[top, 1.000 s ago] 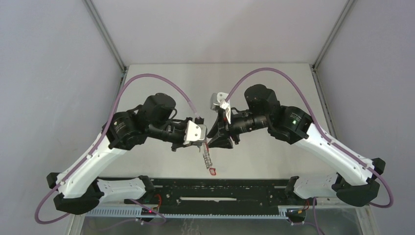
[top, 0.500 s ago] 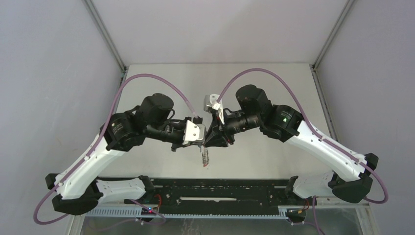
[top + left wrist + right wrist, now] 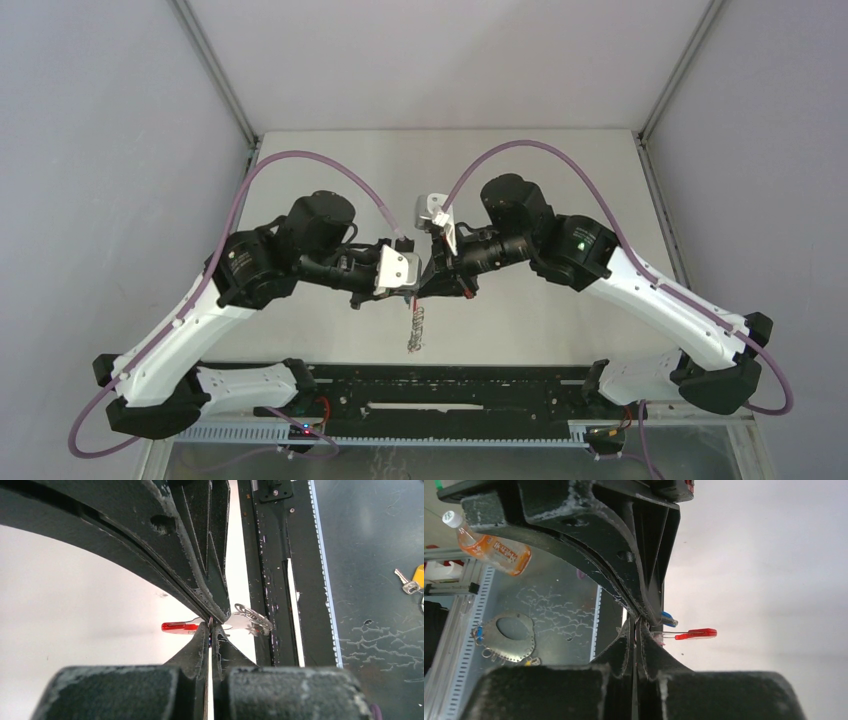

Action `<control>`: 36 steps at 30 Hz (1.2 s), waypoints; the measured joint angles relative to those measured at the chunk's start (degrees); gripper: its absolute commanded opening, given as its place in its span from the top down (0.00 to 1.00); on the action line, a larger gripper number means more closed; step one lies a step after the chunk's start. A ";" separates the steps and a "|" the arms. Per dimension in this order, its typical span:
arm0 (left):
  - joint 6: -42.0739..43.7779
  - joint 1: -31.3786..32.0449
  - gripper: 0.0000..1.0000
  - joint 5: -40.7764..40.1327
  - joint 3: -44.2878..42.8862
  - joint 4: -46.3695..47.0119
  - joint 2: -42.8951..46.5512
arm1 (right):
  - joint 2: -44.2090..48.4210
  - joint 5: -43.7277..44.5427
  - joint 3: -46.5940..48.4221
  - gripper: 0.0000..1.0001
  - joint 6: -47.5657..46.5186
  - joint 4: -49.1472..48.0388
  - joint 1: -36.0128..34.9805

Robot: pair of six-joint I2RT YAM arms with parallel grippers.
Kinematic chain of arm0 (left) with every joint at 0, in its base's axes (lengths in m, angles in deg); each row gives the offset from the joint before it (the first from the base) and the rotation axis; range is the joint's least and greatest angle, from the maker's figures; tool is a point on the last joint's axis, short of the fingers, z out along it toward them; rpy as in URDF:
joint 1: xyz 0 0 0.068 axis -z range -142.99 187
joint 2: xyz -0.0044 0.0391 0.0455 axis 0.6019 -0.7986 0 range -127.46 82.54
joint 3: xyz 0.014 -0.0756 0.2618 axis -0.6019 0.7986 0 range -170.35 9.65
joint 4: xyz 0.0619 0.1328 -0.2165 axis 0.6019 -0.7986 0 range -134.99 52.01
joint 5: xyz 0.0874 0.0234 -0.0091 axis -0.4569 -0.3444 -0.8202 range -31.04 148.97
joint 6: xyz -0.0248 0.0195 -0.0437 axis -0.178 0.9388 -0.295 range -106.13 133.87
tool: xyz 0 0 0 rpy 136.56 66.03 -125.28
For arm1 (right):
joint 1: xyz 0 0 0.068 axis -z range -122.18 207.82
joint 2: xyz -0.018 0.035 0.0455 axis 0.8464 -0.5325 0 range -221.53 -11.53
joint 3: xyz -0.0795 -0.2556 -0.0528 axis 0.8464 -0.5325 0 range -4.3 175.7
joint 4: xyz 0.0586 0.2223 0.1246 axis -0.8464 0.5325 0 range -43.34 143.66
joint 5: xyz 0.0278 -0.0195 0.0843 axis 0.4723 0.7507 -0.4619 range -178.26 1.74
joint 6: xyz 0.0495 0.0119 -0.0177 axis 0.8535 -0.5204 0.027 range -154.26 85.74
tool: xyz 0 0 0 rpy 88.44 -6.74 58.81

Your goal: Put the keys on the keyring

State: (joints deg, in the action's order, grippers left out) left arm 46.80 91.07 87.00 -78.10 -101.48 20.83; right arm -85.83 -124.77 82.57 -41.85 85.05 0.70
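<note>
Both grippers meet tip to tip above the table's near middle. My left gripper (image 3: 413,293) (image 3: 210,628) is shut on a thin metal ring of the keyring (image 3: 416,330). The keyring's silver rings (image 3: 252,617) hang below toward the near edge. My right gripper (image 3: 430,287) (image 3: 636,625) is shut against the same spot; the exact piece it pinches is hidden. A red key tag (image 3: 696,633) (image 3: 180,626) on a thin metal stem sticks out past the tips. A blue tag (image 3: 669,618) peeks out beside it.
The white table (image 3: 540,170) has grey walls on three sides. A black rail (image 3: 450,385) runs along the near edge under the hanging rings. Off the table lie a yellow-tagged key (image 3: 412,582), an orange bottle (image 3: 489,550) and a perforated metal plate (image 3: 509,635).
The right arm slid left until its fingertips met the left gripper's, and its jaws closed. The hanging keyring swung from slanting right to hanging almost straight down. The left arm stayed put.
</note>
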 measured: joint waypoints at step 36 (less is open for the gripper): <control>-2.93 0.42 0.52 -0.61 0.00 5.49 3.96 | 21.77 11.54 -44.11 1.00 20.98 -62.88 -3.50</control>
State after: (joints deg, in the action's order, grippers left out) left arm 43.87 91.48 86.38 -78.10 -95.99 24.78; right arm -64.06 -113.23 38.46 -20.87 22.17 -2.80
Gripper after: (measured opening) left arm 0.470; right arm 0.007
